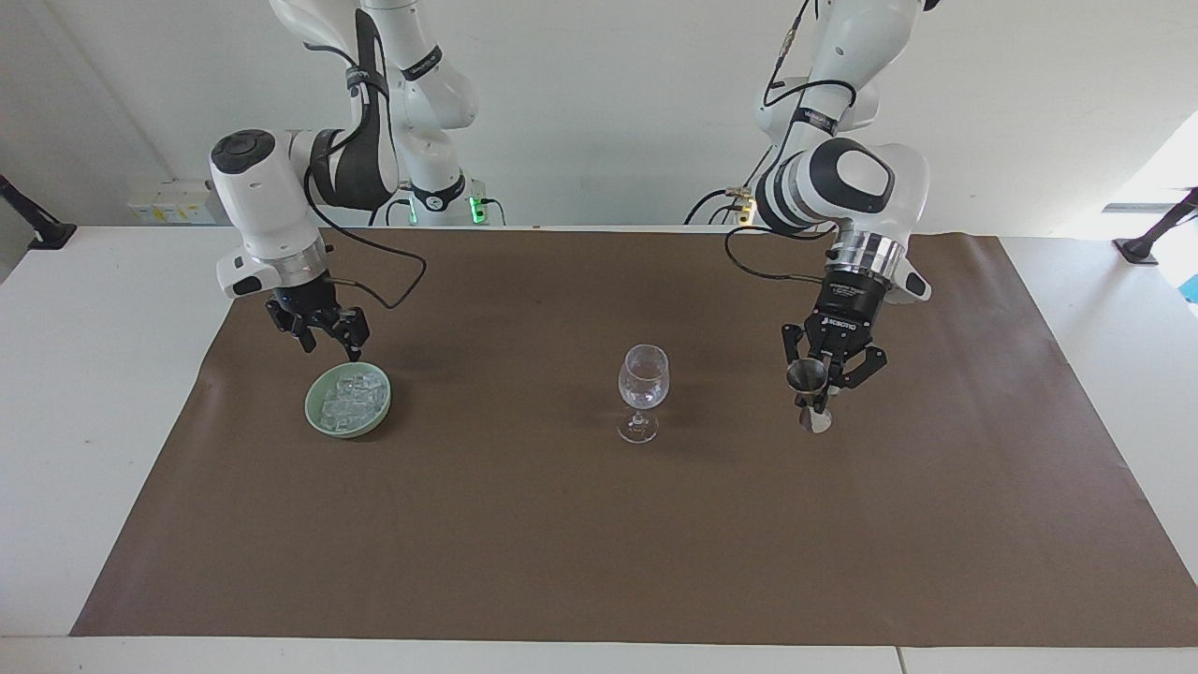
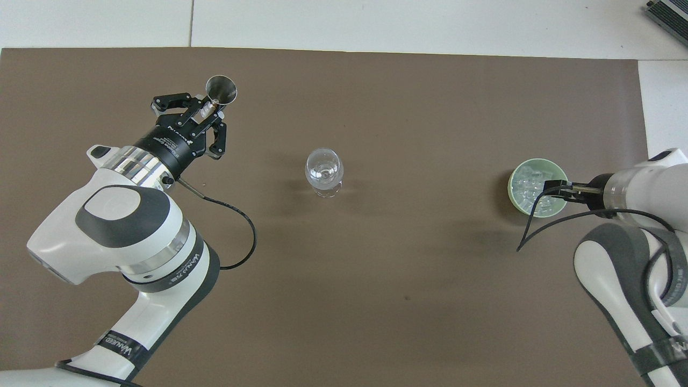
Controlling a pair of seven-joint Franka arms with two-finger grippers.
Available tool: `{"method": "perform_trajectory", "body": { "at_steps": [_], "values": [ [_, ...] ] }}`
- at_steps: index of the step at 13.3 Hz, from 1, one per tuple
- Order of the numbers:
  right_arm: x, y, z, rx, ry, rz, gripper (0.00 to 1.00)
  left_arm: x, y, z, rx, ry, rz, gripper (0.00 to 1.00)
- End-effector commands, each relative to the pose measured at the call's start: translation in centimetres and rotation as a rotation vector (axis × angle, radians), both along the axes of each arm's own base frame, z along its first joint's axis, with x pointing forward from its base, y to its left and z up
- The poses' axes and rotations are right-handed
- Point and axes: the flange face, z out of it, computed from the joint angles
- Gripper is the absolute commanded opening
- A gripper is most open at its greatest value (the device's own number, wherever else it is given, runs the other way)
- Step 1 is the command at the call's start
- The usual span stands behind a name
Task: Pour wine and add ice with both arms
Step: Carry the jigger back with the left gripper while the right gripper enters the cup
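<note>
Facing view gives you the clearest read on both arms. Your left gripper [image 1: 816, 401] is steeply tilted well to the left arm's side of the glass [image 1: 643, 379], clenched on the waist of a steel jigger [image 1: 810, 398] that stands upright, its lower cone at or just above the mat [image 1: 599, 562]; you cannot tell whether it touches. That arm's forearm slopes down from its base with the wrist tilted far from vertical.

Your right gripper [image 1: 328, 337] hangs just above the robot-side rim of the bowl [image 1: 314, 412], tilted slightly, its fingers parted and holding nothing. The ice [image 1: 354, 395] lies heaped in that bowl, which sits well to the right arm's side of the glass.

From overhead, the right gripper [image 2: 556, 190] covers part of the bowl [image 2: 516, 185] and some of the ice [image 2: 529, 185], and its fingers show only edge-on. The right arm is cut off by the picture's edge. What the glass [image 2: 324, 171] holds, if anything, you cannot make out. The jigger [image 2: 221, 89] shows its open mouth there, beside the left gripper [image 2: 207, 110].

You have bare mat between glass and bowl, between glass and jigger, and across the whole stretch farther from the robots than the glass.
</note>
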Motion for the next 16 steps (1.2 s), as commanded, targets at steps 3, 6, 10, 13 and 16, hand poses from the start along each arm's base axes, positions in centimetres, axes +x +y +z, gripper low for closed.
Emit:
{"method": "perform_trajectory", "body": {
  "at_steps": [3, 6, 10, 13, 16],
  "values": [
    [0.5, 0.0, -4.3, 0.021, 0.047, -0.084, 0.75, -3.5, 6.0, -1.9, -0.138, 0.012, -0.072, 0.0],
    [0.4, 0.1, -4.7, 0.023, 0.067, -0.087, 0.72, -4.1, 9.0, -4.1, -0.197, 0.033, -0.088, 0.0],
    [0.1, 0.7, -4.9, 0.027, 0.079, -0.112, 0.66, -5.1, 12.4, -6.8, -0.244, 0.07, -0.078, 0.0],
    [-0.1, 0.7, -6.3, 0.029, 0.103, -0.118, 0.62, -4.9, 16.8, -9.4, -0.233, 0.108, -0.151, 0.0],
    [-0.2, 1.6, -6.5, 0.034, 0.106, -0.143, 0.62, -4.8, 20.1, -12.3, -0.258, 0.145, -0.138, 0.0]
  ]
}}
